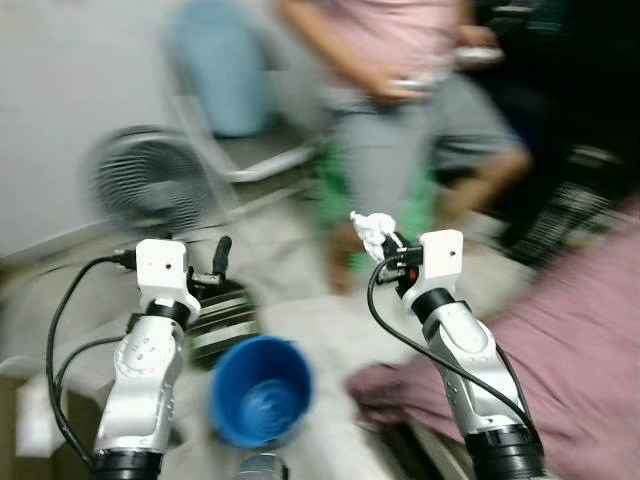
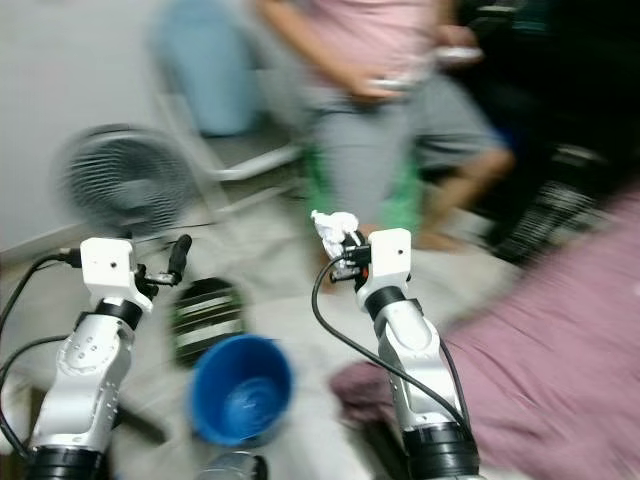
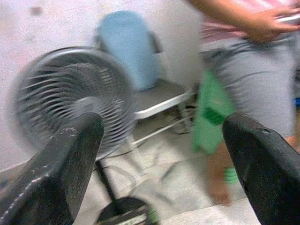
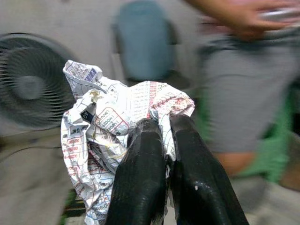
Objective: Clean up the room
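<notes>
My right gripper (image 4: 161, 129) is pinching a crumpled printed paper wad (image 4: 105, 136) by one fold, light and crushable; left gripper (image 3: 164, 140) spread empty.

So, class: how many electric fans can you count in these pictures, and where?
1. The fan stands on the floor by the wall, ahead of the left gripper and beside the chair. More may be hidden beyond the blurred edges.

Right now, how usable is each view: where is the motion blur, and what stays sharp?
Both eye views: background smeared sideways, the fan and person streaked, arms fairly crisp. Left wrist view: moderate blur, open left pincer soft. Right wrist view: crumpled paper in the right pincer sharp, background blurred.
</notes>
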Available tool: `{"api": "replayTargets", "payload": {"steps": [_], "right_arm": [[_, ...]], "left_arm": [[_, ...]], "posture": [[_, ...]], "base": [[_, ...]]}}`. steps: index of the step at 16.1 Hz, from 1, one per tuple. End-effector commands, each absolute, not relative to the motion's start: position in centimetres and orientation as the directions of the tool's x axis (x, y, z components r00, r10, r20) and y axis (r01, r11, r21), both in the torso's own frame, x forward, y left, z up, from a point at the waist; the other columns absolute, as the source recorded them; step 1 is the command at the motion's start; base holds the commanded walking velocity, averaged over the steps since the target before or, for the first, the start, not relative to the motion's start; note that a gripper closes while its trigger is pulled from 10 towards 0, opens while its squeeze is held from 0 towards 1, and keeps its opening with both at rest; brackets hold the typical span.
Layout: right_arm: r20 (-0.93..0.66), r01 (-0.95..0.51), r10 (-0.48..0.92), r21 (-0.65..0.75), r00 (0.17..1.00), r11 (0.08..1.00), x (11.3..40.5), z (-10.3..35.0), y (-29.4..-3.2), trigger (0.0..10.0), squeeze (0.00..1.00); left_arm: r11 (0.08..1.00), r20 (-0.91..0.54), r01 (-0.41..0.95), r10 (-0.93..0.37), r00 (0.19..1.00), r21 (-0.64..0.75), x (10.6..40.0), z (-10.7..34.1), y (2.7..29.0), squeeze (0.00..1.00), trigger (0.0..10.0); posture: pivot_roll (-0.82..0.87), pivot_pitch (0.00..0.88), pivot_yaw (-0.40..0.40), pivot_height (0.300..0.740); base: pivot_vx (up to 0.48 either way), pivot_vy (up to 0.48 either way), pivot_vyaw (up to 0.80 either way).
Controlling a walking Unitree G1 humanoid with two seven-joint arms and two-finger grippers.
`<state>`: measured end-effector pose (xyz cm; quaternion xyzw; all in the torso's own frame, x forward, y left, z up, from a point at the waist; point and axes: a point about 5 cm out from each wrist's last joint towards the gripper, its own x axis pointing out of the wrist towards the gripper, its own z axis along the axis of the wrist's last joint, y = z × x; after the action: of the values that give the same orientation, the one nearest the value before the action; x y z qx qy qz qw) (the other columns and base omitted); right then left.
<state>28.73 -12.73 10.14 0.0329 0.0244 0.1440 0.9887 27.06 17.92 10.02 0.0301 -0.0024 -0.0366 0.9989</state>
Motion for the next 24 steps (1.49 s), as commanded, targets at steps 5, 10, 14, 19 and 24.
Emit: {"api": "replayTargets", "payload": {"steps": [5,10,14,19,24], "right_arm": [[0.0,-0.278,0.279,0.069,0.96,0.958,29.1,11.0,-12.7,10.0,0.0],[-0.032,-0.233,0.235,0.057,0.971,0.971,29.8,10.5,-13.1,10.0,0.0],[-0.043,-0.248,0.25,0.034,0.967,0.968,30.5,10.1,-12.5,10.0,0.0],[-0.056,-0.229,0.23,0.027,0.972,0.973,30.8,9.7,-12.1,10.0,0.0],[-0.311,-0.048,0.031,-0.047,0.95,0.998,30.2,5.3,-14.0,10.0,0.0]], "left_arm": [[0.993,-0.019,0.088,-0.087,0.996,0.078,27.1,9.8,17.9,0.0,10.0],[0.991,-0.018,0.112,-0.111,0.994,0.077,27.0,9.8,17.8,0.0,10.0],[0.99,-0.016,0.108,-0.107,0.994,0.086,26.7,9.9,18.1,0.0,10.0],[0.988,-0.025,0.12,-0.118,0.993,0.095,26.4,9.9,18.1,0.0,10.0],[0.975,-0.062,0.176,-0.169,0.984,0.133,24.9,9.7,18.4,0.0,10.0]], "posture": [[0.01,0.0,0.062,0.74],[0.02,0.0,0.06,0.74],[0.04,0.0,0.063,0.74],[0.04,0.0,0.064,0.74],[0.07,0.0,0.087,0.74]], "base": [[0.0,0.0,0.8],[0.0,0.0,0.32],[0.0,0.0,0.2],[0.0,0.0,0.75],[0.0,0.0,0.0]]}}
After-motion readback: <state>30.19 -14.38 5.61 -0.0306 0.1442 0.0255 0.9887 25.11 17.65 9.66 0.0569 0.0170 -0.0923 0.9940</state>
